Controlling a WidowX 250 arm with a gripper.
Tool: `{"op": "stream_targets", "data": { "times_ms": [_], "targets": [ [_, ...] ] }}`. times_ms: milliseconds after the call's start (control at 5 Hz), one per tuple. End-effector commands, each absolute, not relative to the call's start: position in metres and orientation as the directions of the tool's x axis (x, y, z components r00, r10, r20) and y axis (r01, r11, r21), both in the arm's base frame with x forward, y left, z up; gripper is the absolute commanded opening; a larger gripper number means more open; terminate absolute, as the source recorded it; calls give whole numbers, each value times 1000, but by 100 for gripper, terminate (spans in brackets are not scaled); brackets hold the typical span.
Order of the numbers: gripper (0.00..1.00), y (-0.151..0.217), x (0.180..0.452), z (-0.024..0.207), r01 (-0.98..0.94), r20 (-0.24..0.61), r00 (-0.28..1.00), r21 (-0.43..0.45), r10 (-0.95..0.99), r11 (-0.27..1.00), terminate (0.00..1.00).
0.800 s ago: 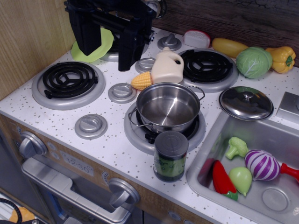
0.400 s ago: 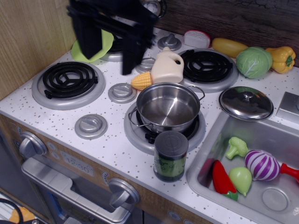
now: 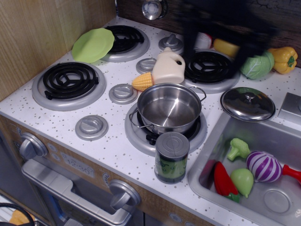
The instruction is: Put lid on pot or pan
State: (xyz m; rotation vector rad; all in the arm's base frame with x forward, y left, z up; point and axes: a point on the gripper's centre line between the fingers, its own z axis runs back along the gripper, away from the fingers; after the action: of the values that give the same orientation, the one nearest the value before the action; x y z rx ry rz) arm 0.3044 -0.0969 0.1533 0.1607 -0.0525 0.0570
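The shiny steel pot [image 3: 169, 108] stands empty on the front right burner, its two wire handles showing. The domed steel lid [image 3: 248, 104] with its small knob lies on the counter at the sink's back left corner, to the right of the pot. My gripper [image 3: 218, 49] is a dark motion blur at the back right, above the rear right burner and behind both the pot and the lid. Its two fingers [image 3: 190, 44] hang wide apart with nothing between them.
A dark can [image 3: 171, 157] with a green label stands just in front of the pot. A cream jug [image 3: 168, 67] and corn [image 3: 142, 81] sit behind it. A green plate [image 3: 93, 45] lies back left. The sink [image 3: 277, 201] holds toy vegetables. A cabbage [image 3: 257, 65] and a yellow pepper [image 3: 283, 59] sit at the back right.
My gripper has swept fast from the back left, over the green plate, to the back right above the rear right burner. Pot and lid have not moved.
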Motion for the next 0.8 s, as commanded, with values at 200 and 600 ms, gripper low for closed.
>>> {"op": "stream_targets", "data": {
  "times_ms": [200,600],
  "targets": [
    [100,-135,381,125,-94,193,978,54,82,994,0],
    [100,-128,407,93,-35,223,974,13,31,999,0]
  ]
}}
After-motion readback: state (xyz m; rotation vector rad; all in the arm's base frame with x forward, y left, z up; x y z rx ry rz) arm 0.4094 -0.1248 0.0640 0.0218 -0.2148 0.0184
